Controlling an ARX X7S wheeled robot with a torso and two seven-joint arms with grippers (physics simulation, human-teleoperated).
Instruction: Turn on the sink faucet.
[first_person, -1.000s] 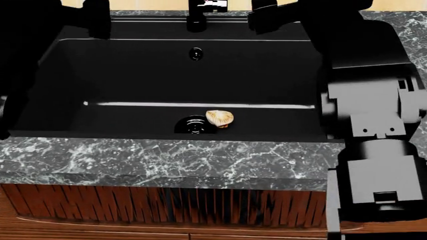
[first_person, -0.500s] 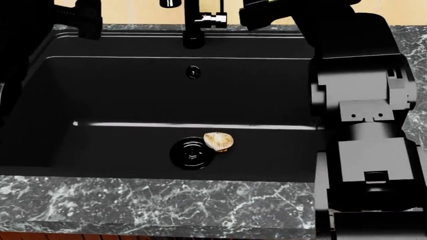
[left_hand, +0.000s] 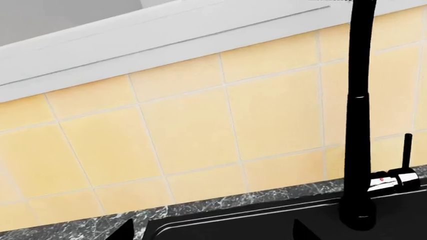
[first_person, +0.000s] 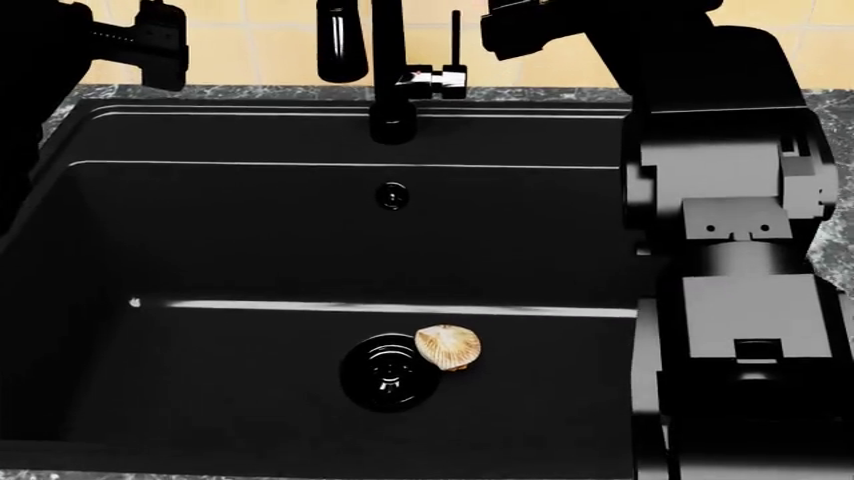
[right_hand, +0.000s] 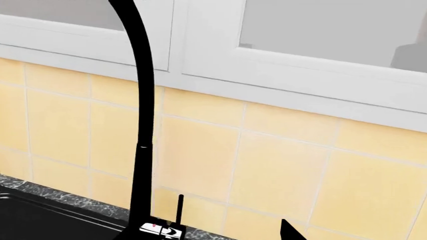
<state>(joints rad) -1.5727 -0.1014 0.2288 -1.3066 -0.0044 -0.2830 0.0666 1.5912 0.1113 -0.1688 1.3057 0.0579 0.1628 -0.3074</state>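
Sink faucet (first_person: 390, 70) stands at 12 o'clock of the head view, on the back rim of the sink (first_person: 240, 230), upright, base touching the ledge. We see its chrome side block (first_person: 437, 80) just to the 3 o'clock side of the stem, thin black lever (first_person: 455, 38) pointing straight up from it. Going left to right: our left gripper (first_person: 160, 45) sits at about 10 o'clock, above the sink's back left corner, well apart from the faucet; we cannot tell how its jaws stand, too dark. Next the spout end (first_person: 340, 42) hangs just left of the stem. Below, at 6 o'clock from the faucet, the overflow hole (first_person: 391, 195) on the back wall, then the drain (first_person: 388, 372) on the floor with a tan shell-like object (first_person: 449, 347) touching its 2 o'clock edge. Our right gripper (first_person: 514, 30) is at 1 o'clock, near the lever but apart from it; jaw state unreadable too. Right arm (first_person: 727, 230) fills the 3 o'clock side. Yellow tiles (first_person: 254, 15) run behind. Left wrist view shows the faucet stem (left_hand: 359, 125) and lever (left_hand: 406, 152) against tile.
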